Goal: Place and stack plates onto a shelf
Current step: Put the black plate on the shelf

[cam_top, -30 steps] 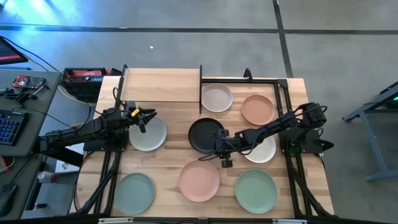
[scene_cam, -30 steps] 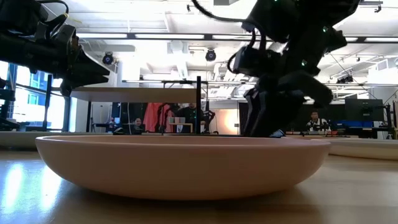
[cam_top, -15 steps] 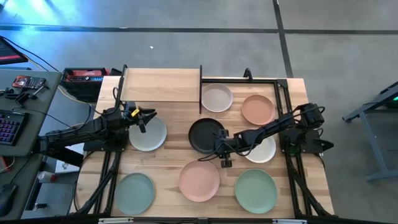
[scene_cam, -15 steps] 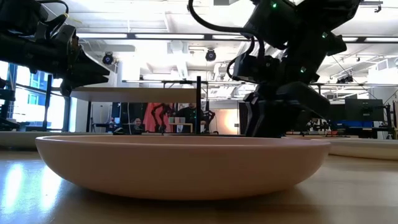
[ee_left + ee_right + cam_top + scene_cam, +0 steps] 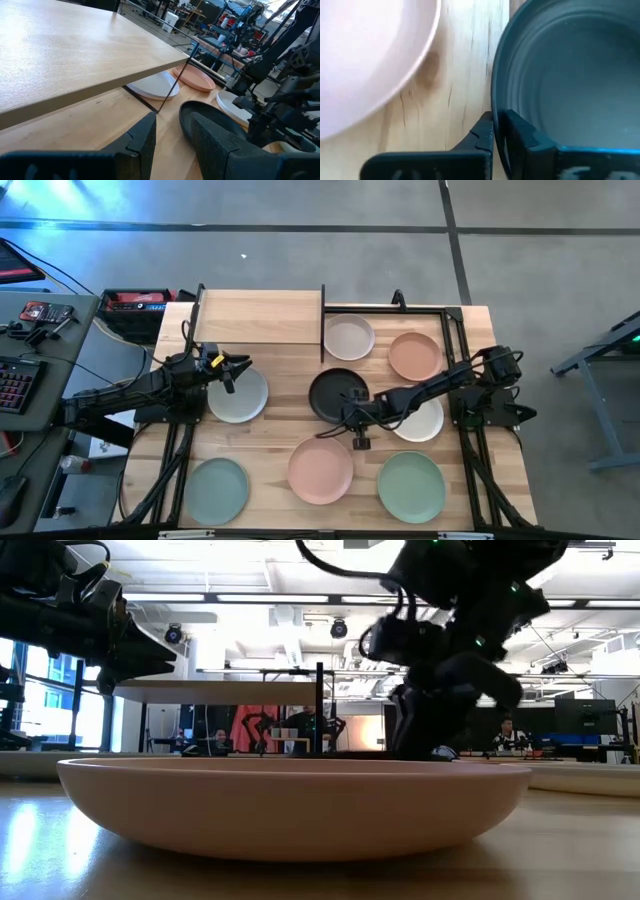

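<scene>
Right wrist view shows the right gripper point(image 5: 494, 131) with its 2 fingers point(image 5: 482, 131) clamped on the near rim of the black plate point(image 5: 570, 75), 1 finger outside the rim and 1 inside the bowl. That plate is round, shallow and matte, its raised edge curving away from the fingers. Just outside the outer finger lies a strip of bare tabletop point(image 5: 460, 75), then the pink plate point(image 5: 365, 55), near but apart. In the high view the white plate point(image 5: 424, 420) lies under the right arm behind the fingers, with the sage green plate point(image 5: 411, 486) farther off. Beyond the black plate stands the shelf point(image 5: 260, 318), its board bare, a beige-grey plate point(image 5: 349, 337) and a terracotta plate point(image 5: 414, 356) beside it. The left gripper point(image 5: 230, 372) hovers, fingers apart, over a pale grey-green plate point(image 5: 240, 398).
</scene>
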Controlling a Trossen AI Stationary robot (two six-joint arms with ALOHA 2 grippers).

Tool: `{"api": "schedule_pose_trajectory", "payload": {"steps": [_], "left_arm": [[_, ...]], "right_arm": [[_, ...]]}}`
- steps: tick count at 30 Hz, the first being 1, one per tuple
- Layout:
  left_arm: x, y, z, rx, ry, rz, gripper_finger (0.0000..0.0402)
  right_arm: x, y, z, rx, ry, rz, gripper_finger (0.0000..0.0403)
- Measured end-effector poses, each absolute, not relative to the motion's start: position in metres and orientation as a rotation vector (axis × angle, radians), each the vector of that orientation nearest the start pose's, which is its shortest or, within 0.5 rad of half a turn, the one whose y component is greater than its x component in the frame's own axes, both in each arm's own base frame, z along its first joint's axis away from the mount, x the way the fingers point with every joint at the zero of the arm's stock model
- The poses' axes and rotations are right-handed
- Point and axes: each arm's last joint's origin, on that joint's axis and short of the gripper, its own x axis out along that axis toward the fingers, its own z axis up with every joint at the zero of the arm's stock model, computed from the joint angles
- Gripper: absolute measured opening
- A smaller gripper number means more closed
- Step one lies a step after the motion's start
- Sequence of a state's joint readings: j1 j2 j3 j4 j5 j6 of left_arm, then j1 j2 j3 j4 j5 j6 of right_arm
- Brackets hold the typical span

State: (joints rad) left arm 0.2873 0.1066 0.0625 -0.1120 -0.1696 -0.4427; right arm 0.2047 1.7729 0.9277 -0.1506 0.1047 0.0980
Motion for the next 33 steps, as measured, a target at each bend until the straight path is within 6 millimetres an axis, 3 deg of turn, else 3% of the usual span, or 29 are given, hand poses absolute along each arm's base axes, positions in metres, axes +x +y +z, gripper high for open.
{"api": "schedule_pose_trajectory", "payload": {"steps": [7, 21, 33], "left_arm": [[0.095, 0.033, 0.166, -0.443, 0.054, 0.482, 0.011], [0.095, 0.033, 0.166, -0.445, 0.054, 0.479, 0.011], [0.095, 0.033, 0.166, -0.446, 0.056, 0.473, 0.011]], "right_arm": [[0.344, 0.069, 0.166, -0.034, 0.982, 0.048, 0.0001], [0.366, 0.079, 0.213, 0.193, 0.913, 0.03, 0.0001], [0.389, 0.085, 0.275, 0.251, 0.72, 0.034, 0.0001]]}}
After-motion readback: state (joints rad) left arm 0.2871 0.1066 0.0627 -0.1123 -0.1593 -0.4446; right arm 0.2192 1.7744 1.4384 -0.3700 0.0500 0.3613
